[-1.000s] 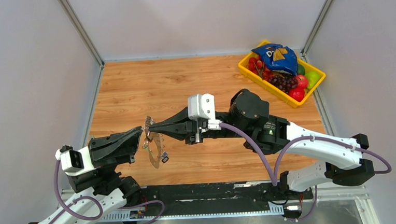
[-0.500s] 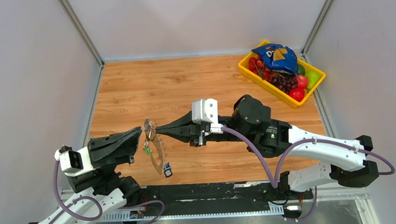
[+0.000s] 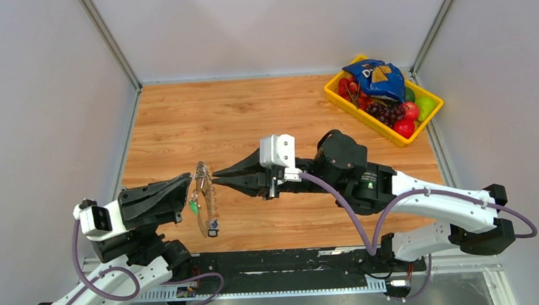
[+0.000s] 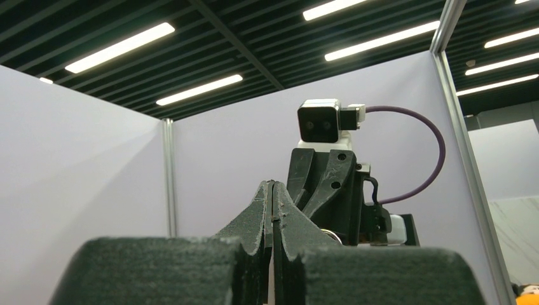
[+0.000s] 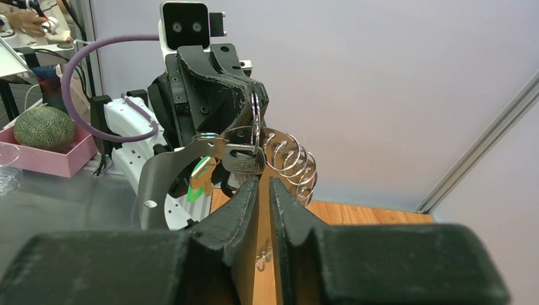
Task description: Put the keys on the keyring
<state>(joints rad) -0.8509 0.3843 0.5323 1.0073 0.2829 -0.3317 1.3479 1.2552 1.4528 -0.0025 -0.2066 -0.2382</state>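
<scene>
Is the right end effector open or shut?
The right end effector is slightly open: a narrow gap shows between its fingers.

The table (image 3: 250,111) has a light wood-grain top, walled in by pale panels on the left, far and right sides. A yellow basket (image 3: 395,139) sits at its far right corner, set at an angle, holding fruit (image 3: 410,110) and a blue bag (image 3: 375,77). A black strip (image 3: 280,261) runs along the near edge.
</scene>
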